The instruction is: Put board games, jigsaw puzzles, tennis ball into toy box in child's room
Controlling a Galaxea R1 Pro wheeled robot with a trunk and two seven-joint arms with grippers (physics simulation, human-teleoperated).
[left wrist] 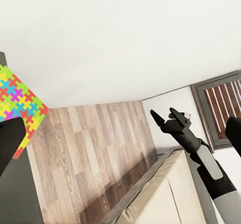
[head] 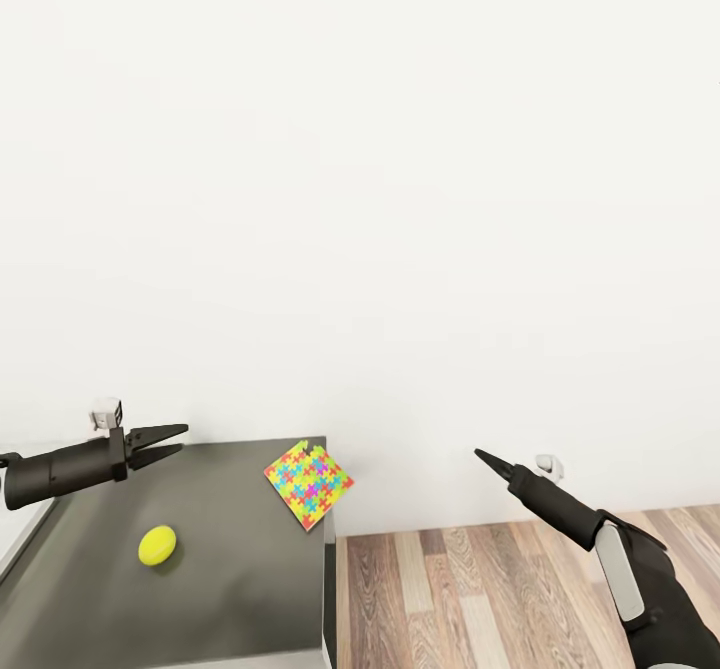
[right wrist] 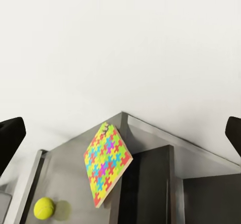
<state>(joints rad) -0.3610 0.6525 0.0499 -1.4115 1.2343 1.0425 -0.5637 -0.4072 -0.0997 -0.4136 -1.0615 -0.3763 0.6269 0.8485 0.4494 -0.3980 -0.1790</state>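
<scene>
A jigsaw puzzle (head: 308, 482) lies on the dark-grey cabinet section of the table (head: 240, 589), at its far right corner, one corner jutting past the edge. The right wrist view has the same puzzle (right wrist: 107, 163) and the left wrist view has it too (left wrist: 17, 103). The tennis ball (head: 157, 545) rests on the cabinet top left of the puzzle, also in the right wrist view (right wrist: 44, 208). My left gripper (head: 183, 438) hovers open above the cabinet's back left, empty. My right gripper (head: 479, 455) is open and empty over the floor, right of the cabinet. The toy box and board games are out of view.
A plain white wall stands directly behind the cabinet. Wood-plank floor (head: 480, 599) stretches to the right of it. In the left wrist view a beige, dark-rimmed surface (left wrist: 165, 194), likely the bed, lies below my right gripper (left wrist: 161, 111), and a slatted window (left wrist: 223, 108) is beyond.
</scene>
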